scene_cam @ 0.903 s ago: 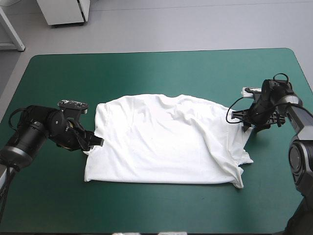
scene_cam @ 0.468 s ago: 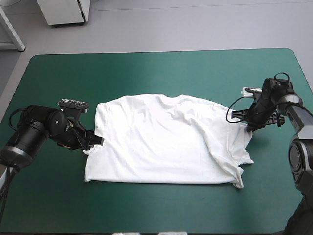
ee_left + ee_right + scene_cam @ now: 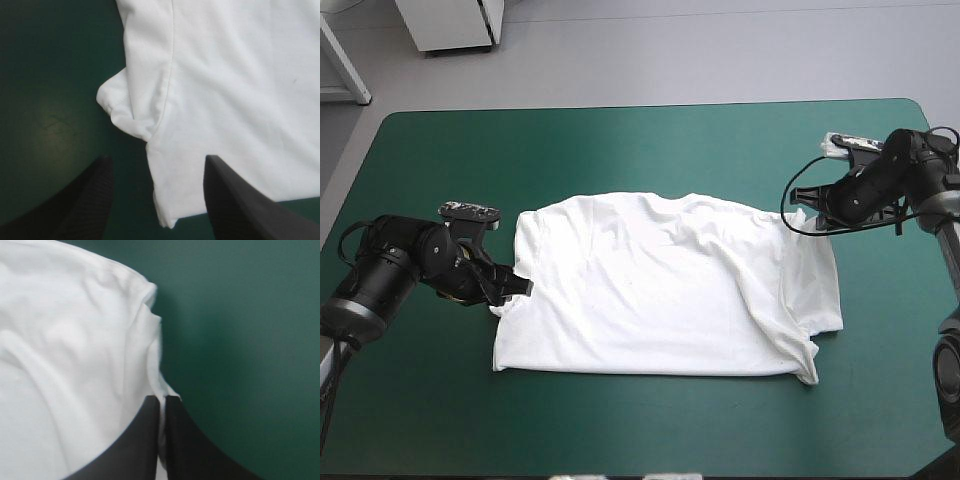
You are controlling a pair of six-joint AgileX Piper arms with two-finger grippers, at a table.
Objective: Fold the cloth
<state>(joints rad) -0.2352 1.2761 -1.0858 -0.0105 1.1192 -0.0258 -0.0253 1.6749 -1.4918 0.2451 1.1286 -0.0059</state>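
The white T-shirt (image 3: 665, 290) lies spread across the middle of the teal-green table, wrinkled along its right side. My left gripper (image 3: 517, 289) stands open at the shirt's left edge, its black fingers (image 3: 90, 195) astride a bunched left sleeve (image 3: 127, 112) and the hem corner. My right gripper (image 3: 810, 219) is shut on the T-shirt at its upper right corner, a thin fold of cloth (image 3: 161, 410) pinched between the nearly closed fingers (image 3: 145, 440). The white fabric (image 3: 70, 365) fills the area beside that gripper.
Bare teal-green cover (image 3: 620, 150) surrounds the shirt on all sides, with wide room toward the far edge and the near edge. A white cabinet (image 3: 450, 22) stands on the floor beyond the table.
My right gripper has moved up and slightly toward the far side, lifting the shirt's upper right corner. The left gripper has stayed in place.
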